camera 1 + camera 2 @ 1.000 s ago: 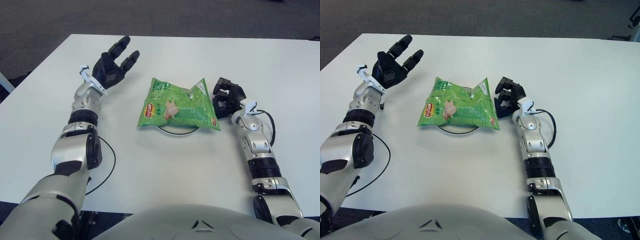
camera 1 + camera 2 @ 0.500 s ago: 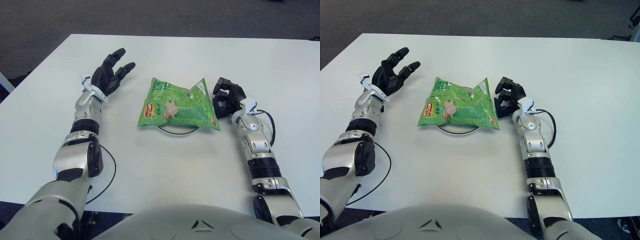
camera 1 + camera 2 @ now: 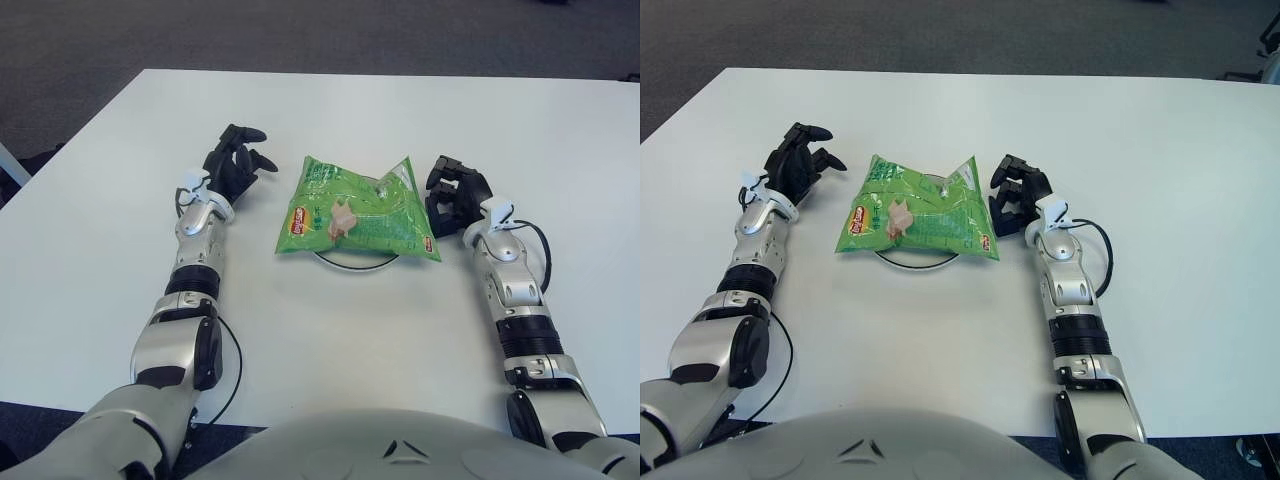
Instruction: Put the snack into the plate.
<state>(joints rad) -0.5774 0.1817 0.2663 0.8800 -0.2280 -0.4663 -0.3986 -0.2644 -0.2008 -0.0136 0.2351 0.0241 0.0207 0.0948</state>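
A green snack bag (image 3: 357, 210) lies flat on a white plate (image 3: 352, 262) in the middle of the white table and covers most of it; only the plate's near rim shows. My left hand (image 3: 236, 166) rests on the table just left of the bag, apart from it, with its fingers curled and empty. My right hand (image 3: 455, 194) lies just right of the bag, close to its edge, fingers curled and holding nothing.
The white table (image 3: 330, 330) reaches to the dark carpet (image 3: 300, 35) beyond its far edge. A black cable (image 3: 224, 355) loops on the table beside my left forearm, and another (image 3: 541, 250) by my right wrist.
My left hand has come down from a raised, spread pose, moved right toward the bag and curled its fingers. The bag, plate and right hand have not moved.
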